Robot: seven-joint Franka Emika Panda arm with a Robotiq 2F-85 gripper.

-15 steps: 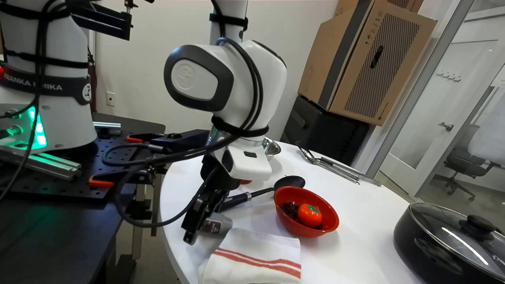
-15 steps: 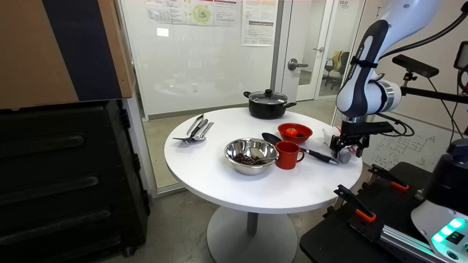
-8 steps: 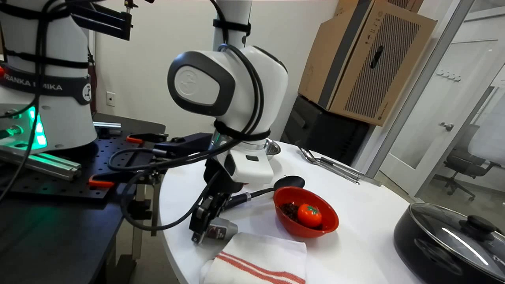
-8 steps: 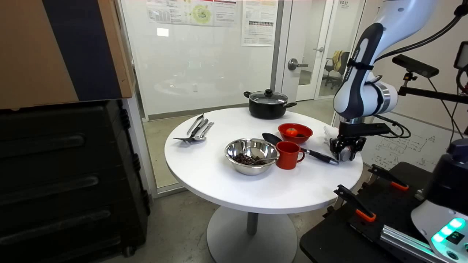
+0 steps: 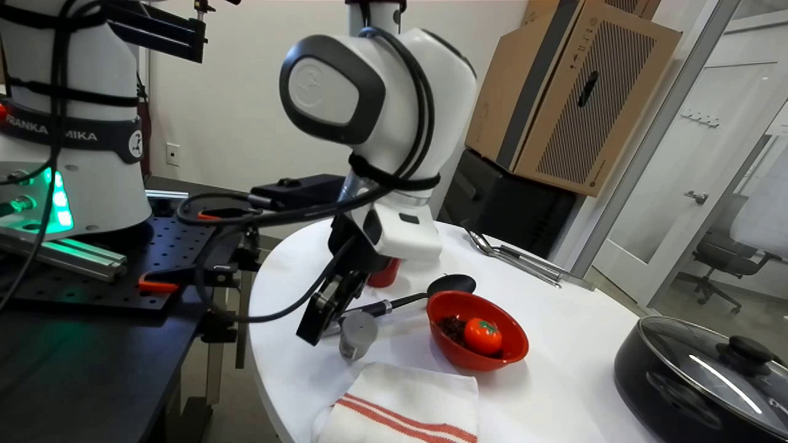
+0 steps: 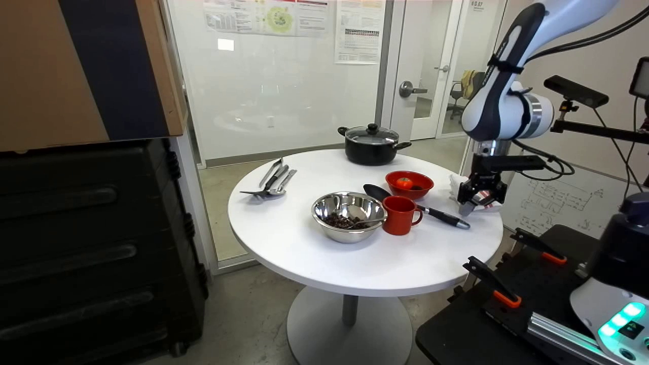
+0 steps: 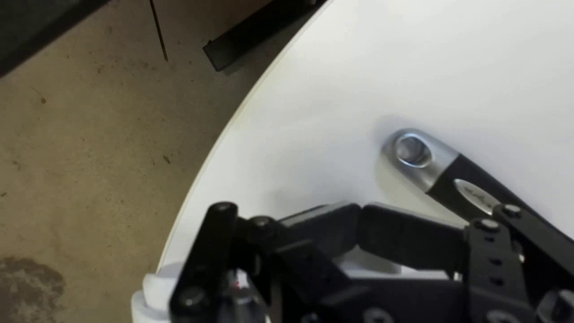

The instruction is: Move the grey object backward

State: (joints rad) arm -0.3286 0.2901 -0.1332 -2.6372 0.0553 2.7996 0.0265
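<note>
My gripper (image 7: 359, 222) is clenched on nothing: wrist view has the fingertips (image 7: 403, 233) meeting. The grey object (image 5: 358, 335) sits outside them, between the gripper and the towel (image 5: 400, 400), just beside the latter; whether it touches a finger I can't tell. It looks tipped, long axis foreshortened, so I can't read which way it points. My guess for the next move: spread the fingers, shift towelward, come down around it, then carry it back; a careless descent could roll it against the towel. Both exterior views show the grey object; in the wrist view I can't make it out. That view does give the handle end of the black utensil (image 7: 473, 193), across the gripper from the towel. Metal bowl (image 6: 345, 235), well apart from the towel, shows in an exterior view, not the wrist view.
</note>
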